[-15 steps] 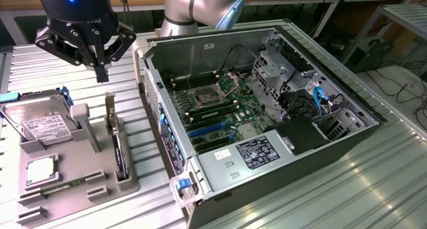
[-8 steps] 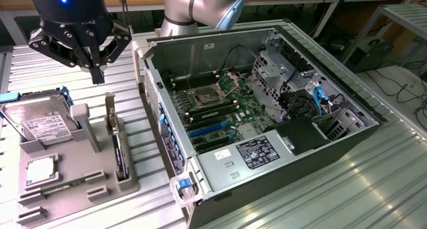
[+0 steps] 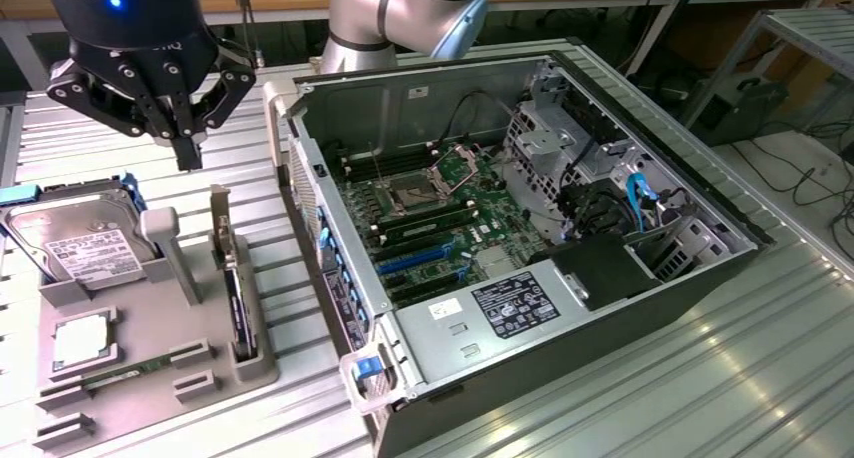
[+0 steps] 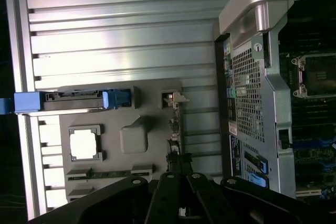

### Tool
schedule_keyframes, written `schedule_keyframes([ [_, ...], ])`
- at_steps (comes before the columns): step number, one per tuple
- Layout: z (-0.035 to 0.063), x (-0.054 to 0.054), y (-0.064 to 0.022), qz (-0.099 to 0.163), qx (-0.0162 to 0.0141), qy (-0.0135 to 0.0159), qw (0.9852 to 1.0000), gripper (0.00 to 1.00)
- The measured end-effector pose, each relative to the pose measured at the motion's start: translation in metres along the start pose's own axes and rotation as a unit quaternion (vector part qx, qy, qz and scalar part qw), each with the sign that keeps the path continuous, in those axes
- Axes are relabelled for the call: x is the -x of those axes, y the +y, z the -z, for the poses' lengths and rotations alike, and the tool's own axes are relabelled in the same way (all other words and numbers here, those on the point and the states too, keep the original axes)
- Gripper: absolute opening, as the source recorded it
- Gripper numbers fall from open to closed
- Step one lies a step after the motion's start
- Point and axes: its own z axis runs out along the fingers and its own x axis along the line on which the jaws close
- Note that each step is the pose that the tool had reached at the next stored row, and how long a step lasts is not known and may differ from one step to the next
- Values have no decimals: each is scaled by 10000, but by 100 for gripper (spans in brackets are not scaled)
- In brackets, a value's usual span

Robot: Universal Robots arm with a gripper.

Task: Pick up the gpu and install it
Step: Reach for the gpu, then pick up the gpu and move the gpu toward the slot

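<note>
Ribbed aluminium worktable [image 3: 694,378] carries all parts. The open computer case [image 3: 400,98] lies on its side at the exterior view's right, motherboard exposed. The grey holder tray [image 3: 140,318] sits just beside the case wall, at the exterior view's left.

Gripper [image 3: 187,156] hangs above the far end of the tray, well clear of every part. Its fingertips are drawn together with nothing between them. The claw is closed and empty.

The gpu [image 3: 238,298] stands on edge in the tray slot nearest the case, uninstalled. Its silver end bracket [image 3: 220,223] is at the end toward the gripper. In the wrist view the gpu [image 4: 175,135] appears as a thin line running out from the gripper [image 4: 182,179].

Step in hand, as judged: approach for the pick.
- Line the jaws up square across the card's thin top edge, not along it.
- Grip bare board, away from the bracket and the fan.
- Lift straight up out of the slot to avoid binding.

Clearances:
- Case wall is close on one side of the card.
- A grey tray post [image 3: 167,240] and the hard drive [image 3: 74,243] stand on the other side.
- Free room is overhead only.
</note>
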Motion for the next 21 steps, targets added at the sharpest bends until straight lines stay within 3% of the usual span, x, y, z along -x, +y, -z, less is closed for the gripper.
schedule_keyframes([
  [16, 0, -19, -3, 0, 0, 0, 10000, 11],
  [21, 0, -19, -3, 0, 0, 0, 10000, 36],
])
